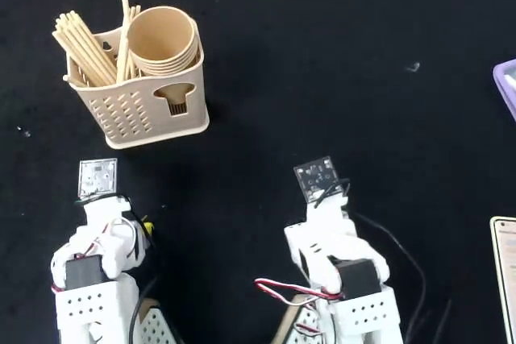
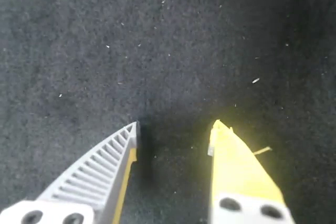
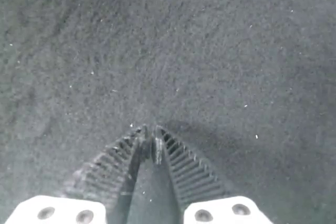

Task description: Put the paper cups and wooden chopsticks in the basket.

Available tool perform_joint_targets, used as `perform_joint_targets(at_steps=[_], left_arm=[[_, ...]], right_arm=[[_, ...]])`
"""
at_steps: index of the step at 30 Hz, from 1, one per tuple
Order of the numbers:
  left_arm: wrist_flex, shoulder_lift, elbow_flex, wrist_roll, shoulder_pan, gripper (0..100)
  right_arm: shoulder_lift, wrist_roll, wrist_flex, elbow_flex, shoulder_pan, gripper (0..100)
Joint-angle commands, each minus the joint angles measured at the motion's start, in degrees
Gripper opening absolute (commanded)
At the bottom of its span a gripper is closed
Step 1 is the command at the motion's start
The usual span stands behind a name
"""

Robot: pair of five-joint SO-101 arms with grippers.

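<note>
The stacked paper cups (image 1: pixel 161 38) are seen in one compartment of the basket (image 1: pixel 141 114), with the wooden chopsticks (image 1: pixel 85 46) leaning in the compartment beside them, at the far left of the black table (image 1: pixel 339 78). Well apart from it, the left gripper (image 2: pixel 173 129) is held parted and empty over the table, while the right gripper (image 3: pixel 148 132) is closed on nothing.

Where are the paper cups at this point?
In the high view, the stacked paper cups sit inside the basket on the far left of the table, with the chopsticks beside them.
</note>
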Motion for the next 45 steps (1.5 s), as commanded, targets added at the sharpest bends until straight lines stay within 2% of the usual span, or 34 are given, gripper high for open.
perform_joint_targets(at_steps=[1, 45], left_arm=[[-0.6, 0.1, 0.6, -0.3, -0.6, 23], [0.3, 0.1, 0.4, -0.2, -0.7, 22]], right_arm=[[-5.6, -0.4, 0.4, 0.0, 1.0, 1.1], [-5.6, -0.2, 0.4, 0.0, 1.0, 1.1]])
